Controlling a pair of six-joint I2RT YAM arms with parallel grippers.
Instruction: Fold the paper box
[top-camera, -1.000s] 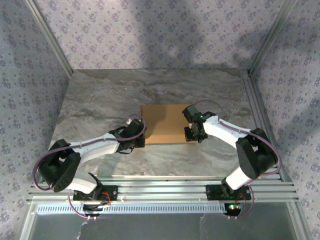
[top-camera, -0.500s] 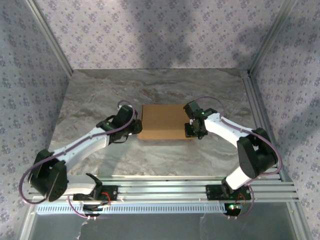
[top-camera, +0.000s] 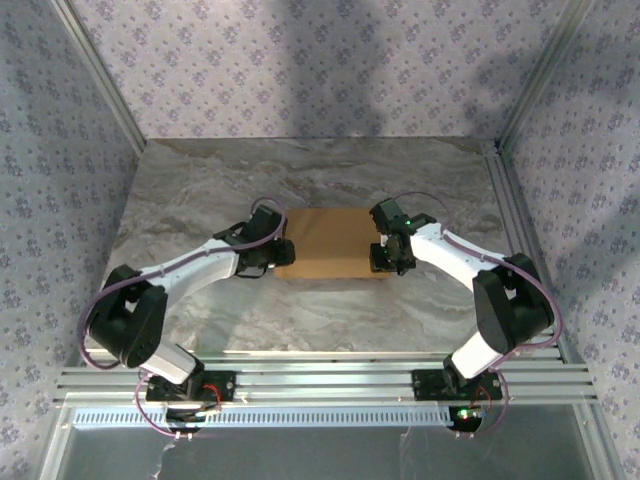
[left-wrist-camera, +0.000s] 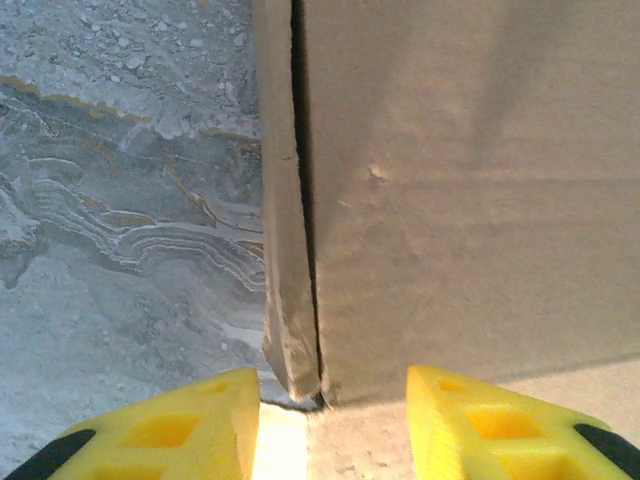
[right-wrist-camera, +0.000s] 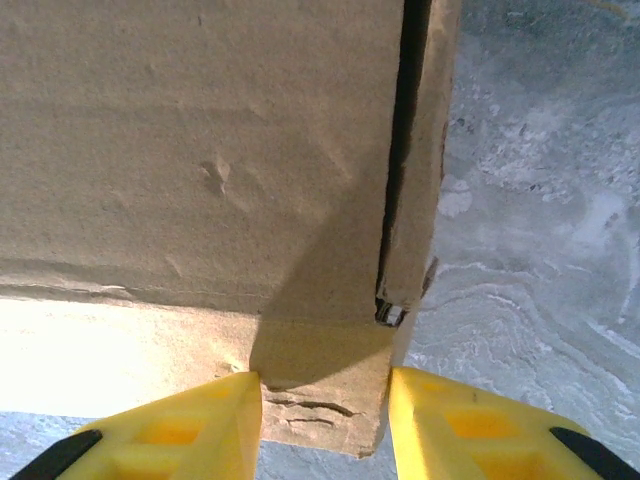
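Item: the paper box (top-camera: 330, 242), plain brown cardboard, lay flat about the middle of the table (top-camera: 190, 200), long sides parallel to the near edge, between the two arms. The left gripper (top-camera: 283, 252) stood at the box's left side by its near-left corner, with yellow fingers (left-wrist-camera: 170, 430) spread apart, the seam between side flap and main panel just ahead of the gap, and nothing clamped. The right gripper (top-camera: 389, 260) stood at the near-right corner, its fingers (right-wrist-camera: 470, 430) part open on either side of a creased cardboard tab of the box.
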